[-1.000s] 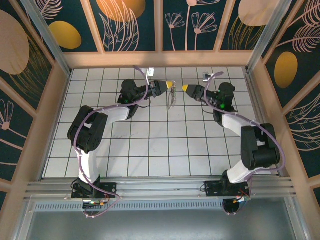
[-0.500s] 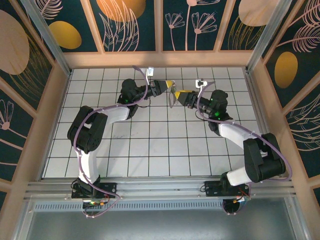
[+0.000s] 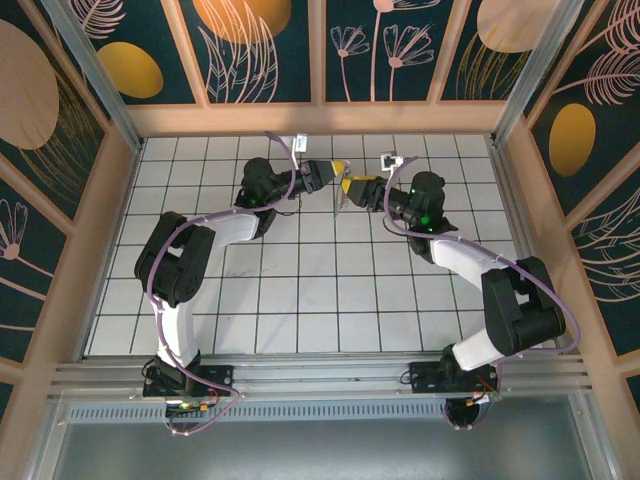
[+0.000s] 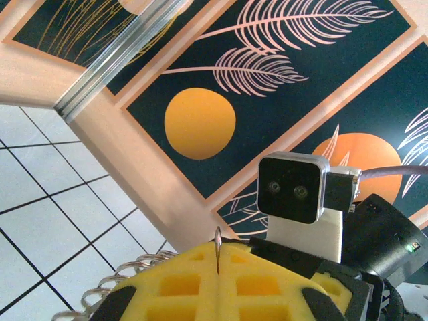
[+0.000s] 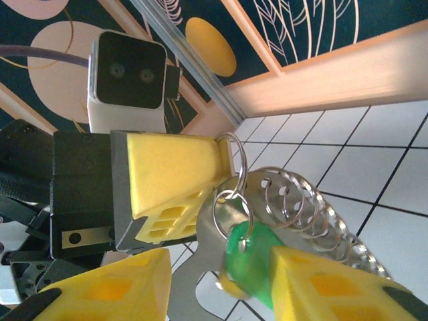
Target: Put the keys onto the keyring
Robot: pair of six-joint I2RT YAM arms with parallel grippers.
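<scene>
Now the right gripper (image 3: pixel 352 183) sits just beside the left gripper (image 3: pixel 342 168), above the far middle of the table. A second ago the two were a little further apart. The right arm has swung in toward the left one, which has stayed where it was.

From the right wrist camera, we see the left gripper's yellow fingers pressed together on a thin metal keyring (image 5: pixel 231 142). A bunch hangs below it: a wire coil (image 5: pixel 314 207), a flat silver piece (image 5: pixel 200 267) we cannot identify, and the green key (image 5: pixel 249 257). The right gripper's own fingers stand apart. The green key's head lies between them, against one finger but not clamped.

We judge that the right hand has closed in to take or steady the green key for threading. Whether that key is already on the ring, we cannot tell.

The table (image 3: pixel 300 290) is covered in white square tiles with dark grout. Wooden-framed wall panels (image 3: pixel 250 40), dark teal with painted orange discs and pale leaves, enclose it. An aluminium rail (image 3: pixel 320 375) runs along the near edge, where both arms are mounted.
</scene>
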